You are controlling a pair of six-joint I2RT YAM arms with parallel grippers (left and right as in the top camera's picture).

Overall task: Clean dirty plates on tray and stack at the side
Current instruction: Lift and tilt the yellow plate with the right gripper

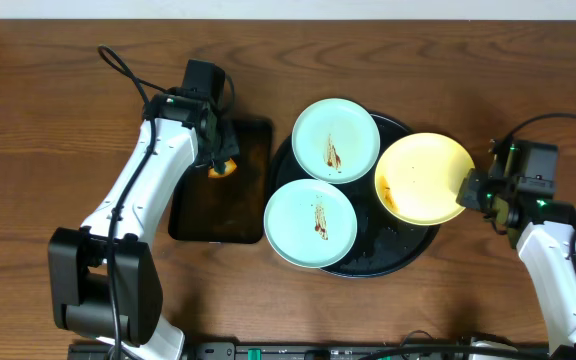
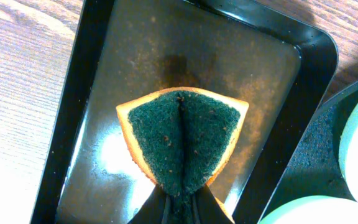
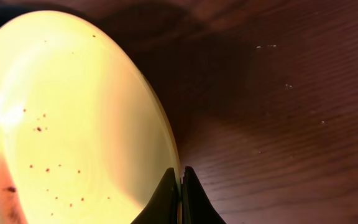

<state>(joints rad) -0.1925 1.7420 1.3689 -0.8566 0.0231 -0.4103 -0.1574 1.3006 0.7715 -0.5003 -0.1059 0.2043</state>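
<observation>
Broadly, brown wood-grain tabletop (image 1: 48, 60) under everything. At its centre, large round black tray (image 1: 388, 255) with raised rim, dark specks on its bare floor. Just beside it at 9 o'clock, smaller rectangular black tray (image 1: 218, 215), wet-looking and crumb-dusted in the left wrist view.

Next, three small plates. One mint-blue plate (image 1: 335, 140) at the round tray's 11 o'clock, flat, with a brown smear down its middle. Second mint-blue plate (image 1: 311, 223) at 8 o'clock, overhanging the rim towards the rectangular tray, likewise smeared. Both just touching or nearly so; cannot tell which. Yellow plate (image 1: 423, 178) at 3 o'clock, overlapping the tray's rim, brown smear near its 8 o'clock edge and fine brown flecks across its face (image 3: 73, 124).

Then the sponge (image 2: 182, 140), over the 12 o'clock part of the rectangular tray: folded, green scouring face showing, yellow edge around it. Whether touching the tray floor, cannot tell.

Lastly the grippers. Left gripper (image 2: 180, 198) closed tight on the folded sponge, fingers pressed to either side of the crease. Right gripper (image 3: 180, 180) at the yellow plate's 3 o'clock rim, jaws pinching that thin rim edge-on between them, plate tilted, dark tabletop on the far side.
</observation>
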